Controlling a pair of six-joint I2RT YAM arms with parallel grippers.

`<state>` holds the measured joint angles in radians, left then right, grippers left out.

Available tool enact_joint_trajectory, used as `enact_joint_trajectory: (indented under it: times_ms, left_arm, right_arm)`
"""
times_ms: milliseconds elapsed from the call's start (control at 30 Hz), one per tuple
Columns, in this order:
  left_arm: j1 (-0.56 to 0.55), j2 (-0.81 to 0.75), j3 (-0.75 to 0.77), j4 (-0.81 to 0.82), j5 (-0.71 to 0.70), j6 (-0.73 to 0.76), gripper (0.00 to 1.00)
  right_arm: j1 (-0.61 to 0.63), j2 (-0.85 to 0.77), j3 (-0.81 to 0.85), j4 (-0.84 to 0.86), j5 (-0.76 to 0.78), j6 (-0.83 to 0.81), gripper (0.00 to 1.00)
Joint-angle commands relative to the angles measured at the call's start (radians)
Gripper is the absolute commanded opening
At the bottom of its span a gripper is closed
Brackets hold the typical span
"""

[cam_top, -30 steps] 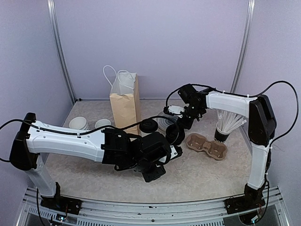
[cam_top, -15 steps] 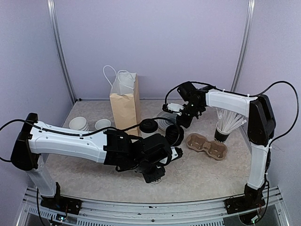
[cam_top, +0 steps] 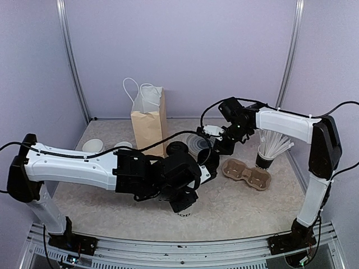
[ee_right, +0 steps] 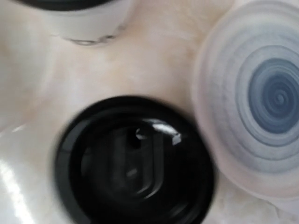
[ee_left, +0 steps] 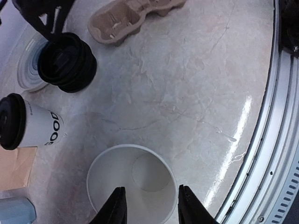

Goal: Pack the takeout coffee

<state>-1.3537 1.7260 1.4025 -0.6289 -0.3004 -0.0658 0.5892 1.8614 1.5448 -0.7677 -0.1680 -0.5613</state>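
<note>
Takeout coffee (ee_left: 35,127): lidded, standing at left edge of left wrist view, just beside paper bag (ee_left: 14,165). Left gripper (ee_left: 151,189): jaws partly open, astride rim of empty white cup (ee_left: 140,172), bottom centre. Right gripper (cam_top: 221,147): over black lid stack (ee_right: 135,161), opening cannot tell.

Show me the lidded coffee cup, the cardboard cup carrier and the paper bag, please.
takeout coffee (ee_left: 32,125), left wrist view, on its white side beside the black lid.
cup carrier (cam_top: 247,174), top view, on the ridge between its wells.
paper bag (cam_top: 148,128), top view, on its brown front face.
</note>
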Motion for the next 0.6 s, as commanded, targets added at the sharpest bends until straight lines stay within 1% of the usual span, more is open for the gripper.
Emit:
enact_joint_trajectory:
  times_ms: [0, 33, 100, 233, 300, 433, 567]
  left_arm:
    - [0.036, -0.146, -0.034, 0.122, -0.043, -0.045, 0.43]
    - [0.051, -0.175, -0.051, 0.146, -0.039, -0.056, 0.45]
    - [0.079, -0.208, -0.07, 0.174, -0.04, -0.083, 0.47]
    - [0.111, -0.241, -0.09, 0.199, -0.119, -0.142, 0.51]
    - [0.124, -0.252, -0.096, 0.198, -0.149, -0.168, 0.51]
    - [0.149, -0.277, -0.131, 0.217, -0.137, -0.19, 0.51]
    - [0.16, -0.304, -0.163, 0.242, -0.121, -0.195, 0.52]
  right_arm:
    - [0.03, -0.098, -0.068, 0.016, -0.1, -0.124, 0.3]
    - [0.043, -0.103, -0.083, 0.015, -0.102, -0.141, 0.32]
    - [0.075, -0.108, -0.118, 0.034, -0.07, -0.168, 0.33]
    - [0.122, -0.087, -0.156, 0.067, 0.02, -0.199, 0.34]
    - [0.134, -0.07, -0.159, 0.077, 0.057, -0.202, 0.34]
    - [0.139, -0.05, -0.159, 0.1, 0.096, -0.208, 0.34]
    - [0.139, -0.033, -0.146, 0.095, 0.103, -0.212, 0.34]
